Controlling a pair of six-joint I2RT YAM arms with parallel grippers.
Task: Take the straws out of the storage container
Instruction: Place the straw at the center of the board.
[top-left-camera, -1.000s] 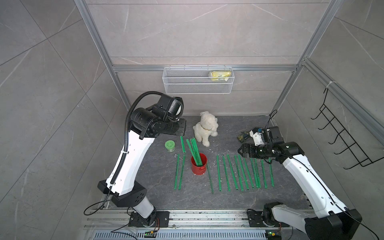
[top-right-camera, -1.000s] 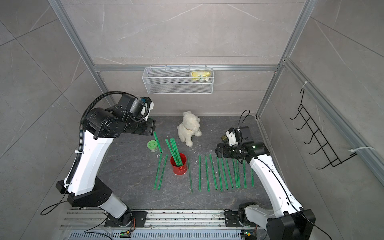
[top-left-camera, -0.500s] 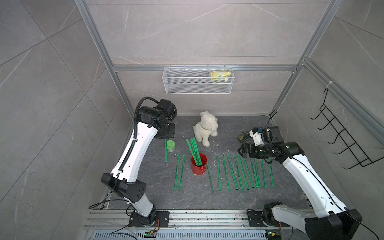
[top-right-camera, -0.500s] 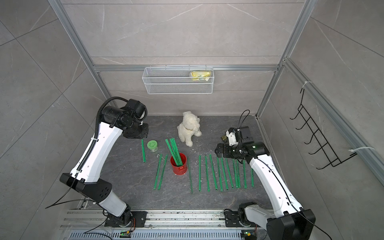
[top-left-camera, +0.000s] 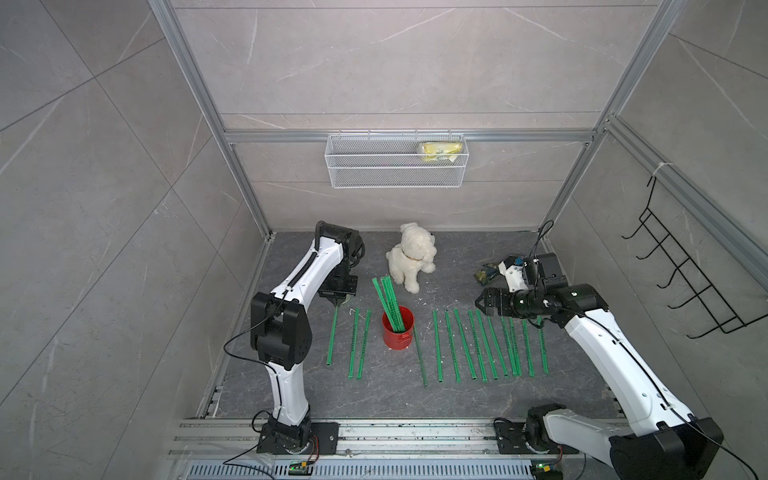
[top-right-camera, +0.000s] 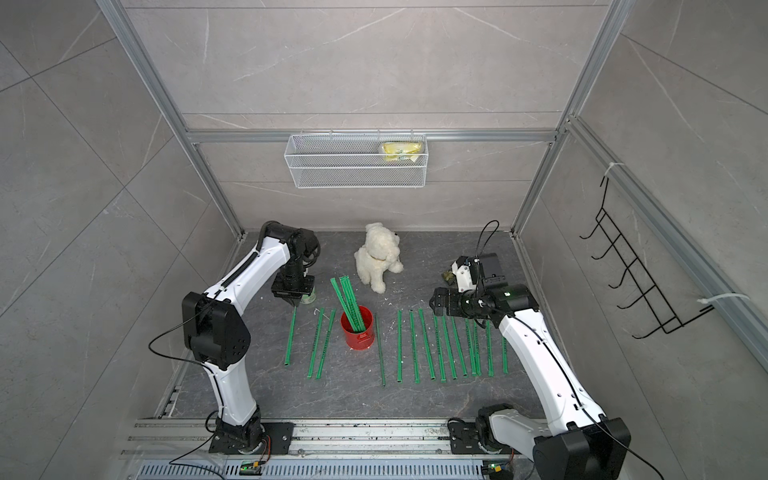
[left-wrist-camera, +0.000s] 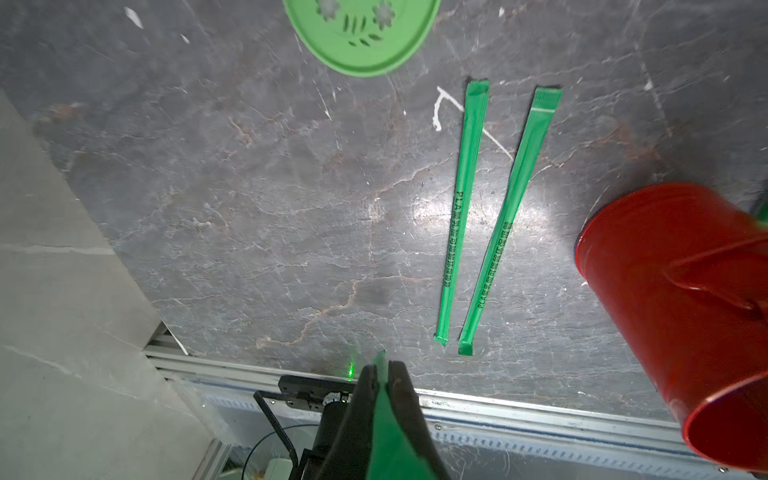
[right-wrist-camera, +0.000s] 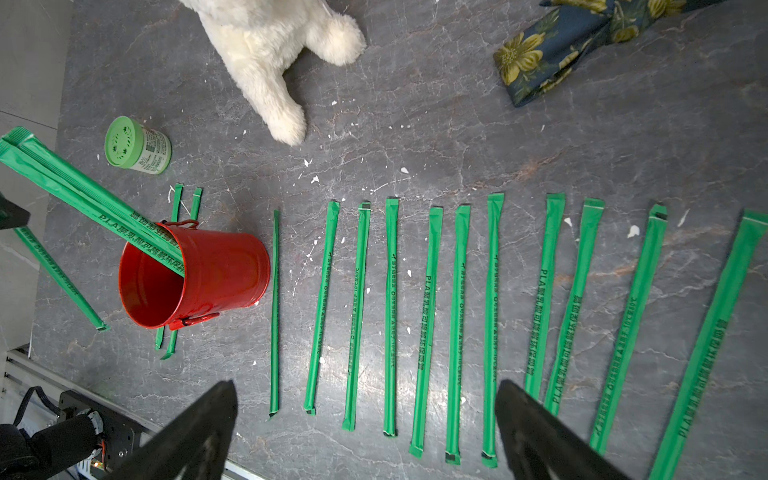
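The red storage container (top-left-camera: 398, 332) (top-right-camera: 357, 333) (right-wrist-camera: 216, 274) stands upright mid-floor with a few green straws (top-left-camera: 387, 301) (right-wrist-camera: 83, 195) leaning out of it toward the back left. My left gripper (top-left-camera: 336, 304) (left-wrist-camera: 383, 365) is low, left of the can, shut on one end of a straw (top-left-camera: 332, 336) (top-right-camera: 290, 336) that slants down toward the front. Two straws (top-left-camera: 358, 345) (left-wrist-camera: 461, 216) lie between it and the can. Several more (top-left-camera: 478, 345) (right-wrist-camera: 428, 316) lie in a row right of the can. My right gripper (top-left-camera: 481, 304) (right-wrist-camera: 365, 390) hovers open over that row's back ends.
A white plush dog (top-left-camera: 409, 259) sits behind the can. A green-lidded jar (right-wrist-camera: 137, 149) (left-wrist-camera: 361, 33) stands by the left gripper, a floral cloth (right-wrist-camera: 582, 41) at the back right. A wire basket (top-left-camera: 395, 164) hangs on the back wall, a hook rack (top-left-camera: 685, 282) on the right wall.
The left arm has come down from high up to the floor left of the can, carrying the straw with it. The right arm has not moved.
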